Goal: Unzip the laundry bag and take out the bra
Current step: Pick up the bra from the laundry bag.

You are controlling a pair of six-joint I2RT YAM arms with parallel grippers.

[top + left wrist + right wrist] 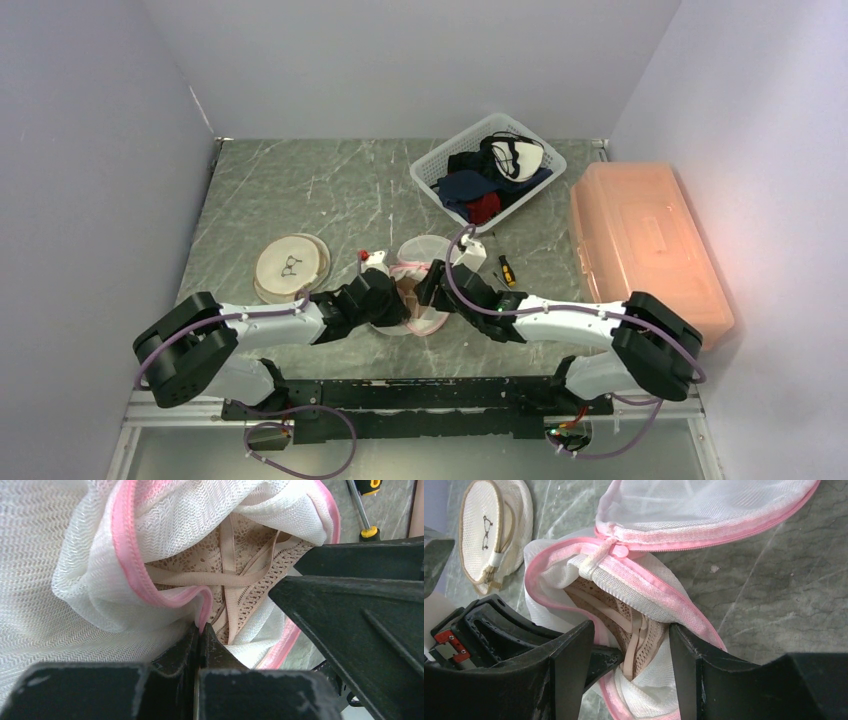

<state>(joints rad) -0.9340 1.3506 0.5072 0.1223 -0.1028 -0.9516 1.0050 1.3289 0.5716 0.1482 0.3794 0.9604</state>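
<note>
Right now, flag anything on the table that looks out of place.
A yellow-and-black-handled screwdriver lies loose on the grey marbled table, near the white plastic basket of clothes: a tool among laundry things. Nothing looks spilled or damaged.

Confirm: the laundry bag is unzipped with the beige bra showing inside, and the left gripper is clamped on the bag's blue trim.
The trim is pink, not blue. In the left wrist view the left gripper clamps that pink edge of the unzipped laundry bag, beige bra showing inside.
</note>
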